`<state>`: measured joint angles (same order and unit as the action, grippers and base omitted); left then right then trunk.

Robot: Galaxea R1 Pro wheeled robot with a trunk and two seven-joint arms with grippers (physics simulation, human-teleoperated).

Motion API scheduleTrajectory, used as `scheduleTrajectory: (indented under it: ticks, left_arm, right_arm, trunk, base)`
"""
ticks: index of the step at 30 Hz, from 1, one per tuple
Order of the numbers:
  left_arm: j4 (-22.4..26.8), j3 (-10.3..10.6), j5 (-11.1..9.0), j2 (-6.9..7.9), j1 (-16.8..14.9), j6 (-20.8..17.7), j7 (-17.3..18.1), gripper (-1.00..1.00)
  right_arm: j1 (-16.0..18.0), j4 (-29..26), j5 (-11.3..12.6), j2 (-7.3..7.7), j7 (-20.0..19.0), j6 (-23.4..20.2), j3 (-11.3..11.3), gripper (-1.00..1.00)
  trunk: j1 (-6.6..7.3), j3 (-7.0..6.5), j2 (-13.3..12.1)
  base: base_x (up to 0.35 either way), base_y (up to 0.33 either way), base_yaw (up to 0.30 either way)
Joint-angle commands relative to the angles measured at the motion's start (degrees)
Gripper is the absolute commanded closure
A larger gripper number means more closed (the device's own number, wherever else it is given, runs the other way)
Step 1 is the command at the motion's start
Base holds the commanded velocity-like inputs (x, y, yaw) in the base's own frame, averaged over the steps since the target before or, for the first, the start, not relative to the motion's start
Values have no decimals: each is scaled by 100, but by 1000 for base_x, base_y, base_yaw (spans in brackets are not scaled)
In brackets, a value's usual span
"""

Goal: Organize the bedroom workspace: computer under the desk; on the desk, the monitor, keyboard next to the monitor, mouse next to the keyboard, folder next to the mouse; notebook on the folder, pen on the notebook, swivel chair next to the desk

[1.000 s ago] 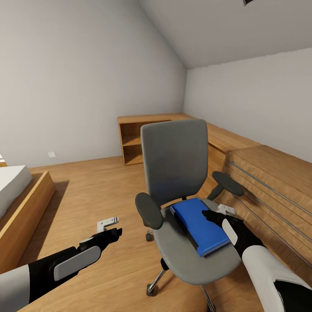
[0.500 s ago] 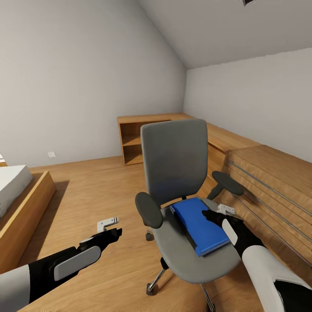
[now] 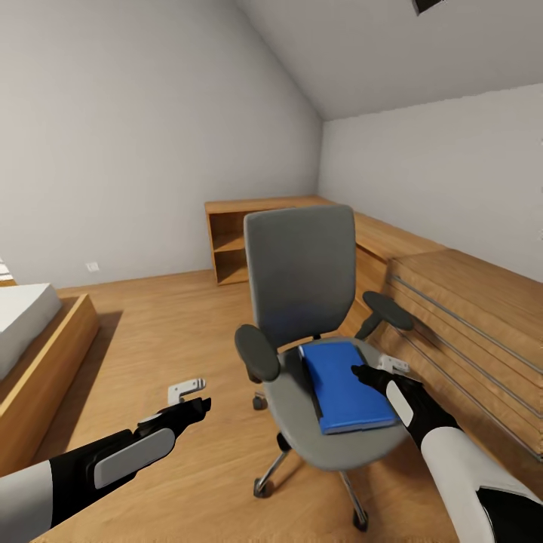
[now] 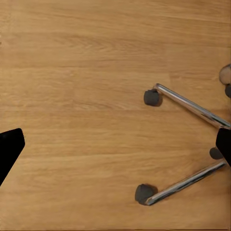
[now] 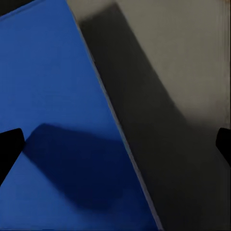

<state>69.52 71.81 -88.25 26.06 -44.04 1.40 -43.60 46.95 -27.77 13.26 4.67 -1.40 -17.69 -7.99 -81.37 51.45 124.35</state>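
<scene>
One folder (image 3: 345, 386) on one swivel chair (image 3: 305, 302); right claw (image 3: 375, 370) spread above it.

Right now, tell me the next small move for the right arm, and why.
Probably lower the right gripper onto the right edge of the folder: its fingers are spread wide above that edge, and the folder lies flat on the swivel chair seat, not yet grasped.

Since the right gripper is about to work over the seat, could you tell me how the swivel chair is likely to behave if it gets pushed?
The swivel chair will probably roll easily: its chrome legs end in castors on smooth wooden floor. Its seat may also turn. Pressing on the folder with the right gripper could nudge it away.
</scene>
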Motion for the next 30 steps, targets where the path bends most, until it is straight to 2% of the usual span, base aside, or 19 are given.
scheduleTrajectory:
  ticks: [1, 6, 15, 23, 30]
  left_arm:
    - [9, 17, -25, 4, -10, 13, -24, -100]
    - [9, 16, -25, 4, -13, 12, -21, -100]
    - [9, 14, -25, 5, -10, 13, -17, -100]
    - [9, 14, -25, 5, -9, 9, -17, -100]
    - [9, 17, -25, 4, -12, 11, -17, -100]
  right_arm:
    - [-1, 325, 10, -1, -9, -31, -14, -100]
    - [-1, 325, 10, -1, -9, -25, -16, -100]
    - [-1, 325, 10, -1, -9, -24, -17, -100]
    - [-1, 325, 9, -1, -9, -23, -18, -100]
    - [-1, 325, 6, -1, -9, -16, -15, -100]
  trunk:
    - [2, 7, 2]
    - [2, 7, 2]
    - [2, 7, 2]
    - [2, 7, 2]
    - [2, 7, 2]
  base:
    - [-205, -1, 0]
    - [-260, 0, 0]
    - [-77, 0, 0]
    - [-230, 0, 0]
    - [-40, 0, 0]
